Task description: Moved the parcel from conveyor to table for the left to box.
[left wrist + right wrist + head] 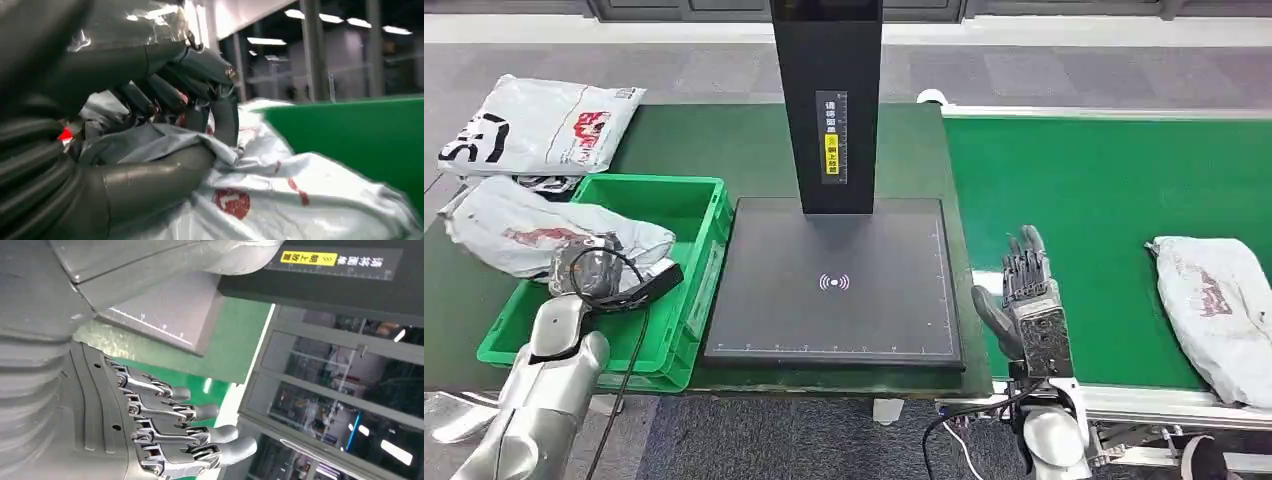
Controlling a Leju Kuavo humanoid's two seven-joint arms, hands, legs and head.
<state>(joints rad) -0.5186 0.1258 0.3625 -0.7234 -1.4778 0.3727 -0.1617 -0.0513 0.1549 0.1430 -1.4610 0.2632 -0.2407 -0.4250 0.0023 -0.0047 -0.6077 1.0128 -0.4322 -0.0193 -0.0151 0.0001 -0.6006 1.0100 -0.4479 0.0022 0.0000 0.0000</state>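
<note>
Left hand grips a parcel (grey, crumpled) over the green crate.

Silver arms, black cables, grey ribbed wrist covers, dark fingers.

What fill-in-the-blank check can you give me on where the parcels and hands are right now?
1. The left hand grips a parcel over the green ____.
2. The right hand, holding nothing, has its fingers ____.
3. Another parcel lies on the green ____ to the right of the black pad.

Missing words: bin; apart; conveyor
</note>
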